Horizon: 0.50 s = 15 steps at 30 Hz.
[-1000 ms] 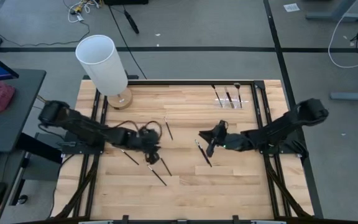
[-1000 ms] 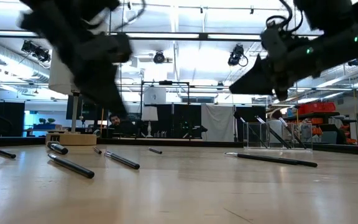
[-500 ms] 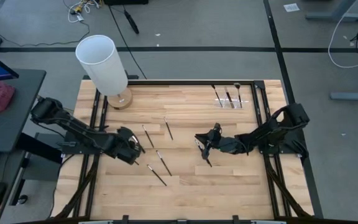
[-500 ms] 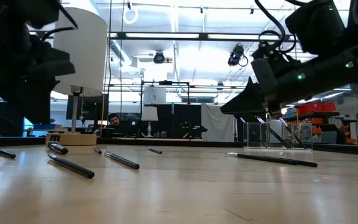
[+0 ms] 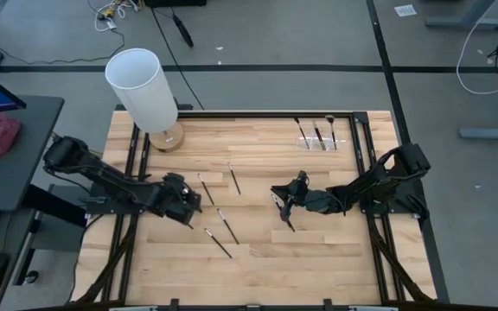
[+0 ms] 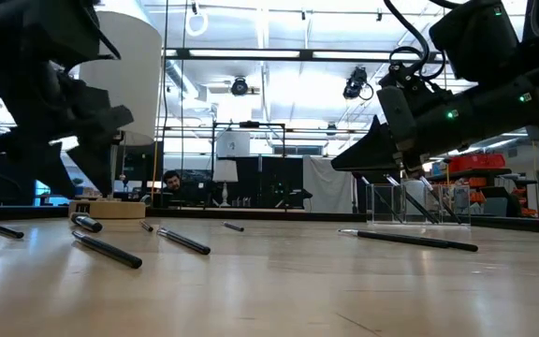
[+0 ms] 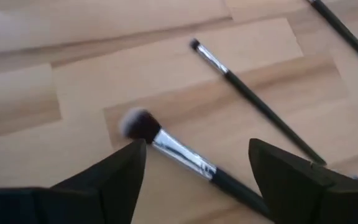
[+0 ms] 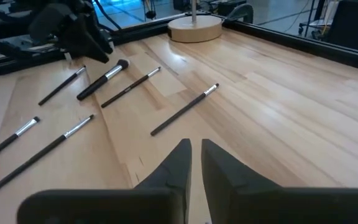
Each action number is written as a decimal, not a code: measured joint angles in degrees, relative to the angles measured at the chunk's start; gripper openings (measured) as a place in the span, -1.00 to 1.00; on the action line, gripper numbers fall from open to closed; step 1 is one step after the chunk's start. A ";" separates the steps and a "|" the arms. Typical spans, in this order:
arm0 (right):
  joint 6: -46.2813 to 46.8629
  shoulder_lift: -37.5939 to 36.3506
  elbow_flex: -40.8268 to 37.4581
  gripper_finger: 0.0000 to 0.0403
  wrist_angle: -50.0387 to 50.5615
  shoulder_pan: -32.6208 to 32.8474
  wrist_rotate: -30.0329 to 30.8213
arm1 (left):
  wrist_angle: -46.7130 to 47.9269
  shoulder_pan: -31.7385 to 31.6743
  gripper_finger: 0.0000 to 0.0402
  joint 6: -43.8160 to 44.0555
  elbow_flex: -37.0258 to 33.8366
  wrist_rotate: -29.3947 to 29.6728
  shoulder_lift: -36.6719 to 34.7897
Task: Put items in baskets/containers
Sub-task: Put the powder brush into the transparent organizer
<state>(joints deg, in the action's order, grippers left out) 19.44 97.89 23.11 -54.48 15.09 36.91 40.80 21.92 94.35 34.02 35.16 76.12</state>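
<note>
Left fingers (image 7: 120,180) spread wide, straddling a dark-handled, silver-ferruled makeup brush (image 7: 185,158) flat on the pale wooden tabletop (image 7: 73,87). Right fingers (image 8: 178,163) nearly together, empty; a slim brush (image 8: 184,109) lies just ahead.

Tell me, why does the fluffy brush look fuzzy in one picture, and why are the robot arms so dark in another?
In the left wrist view the fluffy brush sits very close to the camera, so its bristle tip blurs while the thin brush beyond looks sharper. In the low view bright ceiling lights shine from behind, turning both arms into dark silhouettes.
</note>
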 joint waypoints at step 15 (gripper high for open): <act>0.00 0.00 0.00 -0.80 -0.33 0.00 -0.02 | -5.95 0.15 0.25 0.79 0.31 -0.75 13.46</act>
<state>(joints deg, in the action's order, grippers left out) 19.44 97.89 23.11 -54.81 15.09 36.88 34.85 22.07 95.14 34.33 34.41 89.58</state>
